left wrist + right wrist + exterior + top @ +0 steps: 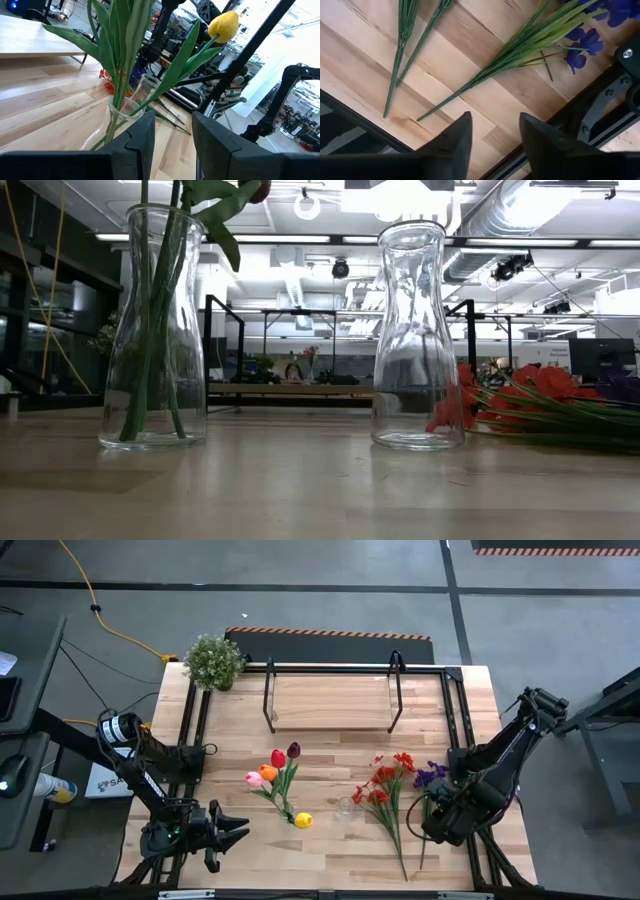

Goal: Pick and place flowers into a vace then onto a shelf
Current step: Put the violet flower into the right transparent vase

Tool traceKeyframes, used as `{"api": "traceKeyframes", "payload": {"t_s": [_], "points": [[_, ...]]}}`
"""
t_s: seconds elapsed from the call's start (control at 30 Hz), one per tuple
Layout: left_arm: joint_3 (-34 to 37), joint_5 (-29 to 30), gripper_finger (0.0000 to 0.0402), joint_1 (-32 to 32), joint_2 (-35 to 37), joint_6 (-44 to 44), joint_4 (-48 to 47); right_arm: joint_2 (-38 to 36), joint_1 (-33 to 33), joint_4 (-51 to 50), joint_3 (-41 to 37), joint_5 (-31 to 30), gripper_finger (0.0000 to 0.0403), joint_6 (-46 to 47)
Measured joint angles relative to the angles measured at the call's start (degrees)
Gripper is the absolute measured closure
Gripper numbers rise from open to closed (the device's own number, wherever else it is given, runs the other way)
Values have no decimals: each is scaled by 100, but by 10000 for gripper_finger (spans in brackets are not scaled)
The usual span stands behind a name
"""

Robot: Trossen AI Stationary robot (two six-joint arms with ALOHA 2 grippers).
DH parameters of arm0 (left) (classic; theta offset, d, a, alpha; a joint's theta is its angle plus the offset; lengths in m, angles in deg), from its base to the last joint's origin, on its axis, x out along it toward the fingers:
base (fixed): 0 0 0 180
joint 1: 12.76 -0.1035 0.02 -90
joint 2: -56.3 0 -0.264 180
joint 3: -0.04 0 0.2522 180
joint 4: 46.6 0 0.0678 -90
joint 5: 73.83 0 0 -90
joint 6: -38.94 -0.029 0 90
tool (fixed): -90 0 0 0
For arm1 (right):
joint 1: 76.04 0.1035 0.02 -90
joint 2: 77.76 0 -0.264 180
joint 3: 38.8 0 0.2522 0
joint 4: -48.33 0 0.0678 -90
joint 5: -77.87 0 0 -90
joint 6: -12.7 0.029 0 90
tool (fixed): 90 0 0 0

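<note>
A clear glass vase (152, 330) stands on the table and holds several tulips (275, 770), their stems inside it; a yellow tulip (224, 25) leans out. Beside it stands a second clear vase (418, 340) with nothing in it. Red sprays (385, 790) and purple sprays (590, 35) lie flat on the table at the right. My left gripper (172, 140) is open and level, just left of the tulip vase (125, 115). My right gripper (492, 135) is open, points down above the purple spray's stem (470, 87) and holds nothing. The shelf (330, 700) stands at the far middle.
A bushy potted plant (213, 660) stands at the far left corner. Black frame rails run along the table's left side (190, 730) and right side (455, 730). Red spray stems (402, 45) lie near the right gripper. Bare wood shows at the near middle.
</note>
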Motion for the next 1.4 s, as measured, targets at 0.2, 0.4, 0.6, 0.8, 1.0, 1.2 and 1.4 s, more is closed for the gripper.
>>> {"api": "traceKeyframes", "payload": {"t_s": [0.2,0.4,0.6,0.8,1.0,1.2,1.4], "points": [[0,0,238,0,0,1,-1,251,0,-6,0,7,195,107],[0,2,238,0,0,-7,-1,695,0,-185,0,126,183,164],[0,2,238,0,0,-9,-1,976,-76,-75,0,133,182,275],[0,-52,238,0,0,-4,-1,1128,-209,20,2,24,182,269],[0,-164,238,0,0,-3,-1,1165,-264,128,2,-4,182,267],[0,-240,238,0,0,-2,-1,1163,-256,-44,1,257,182,185],[0,-248,238,0,0,-2,-1,1023,-237,-384,0,808,182,-162]]}}
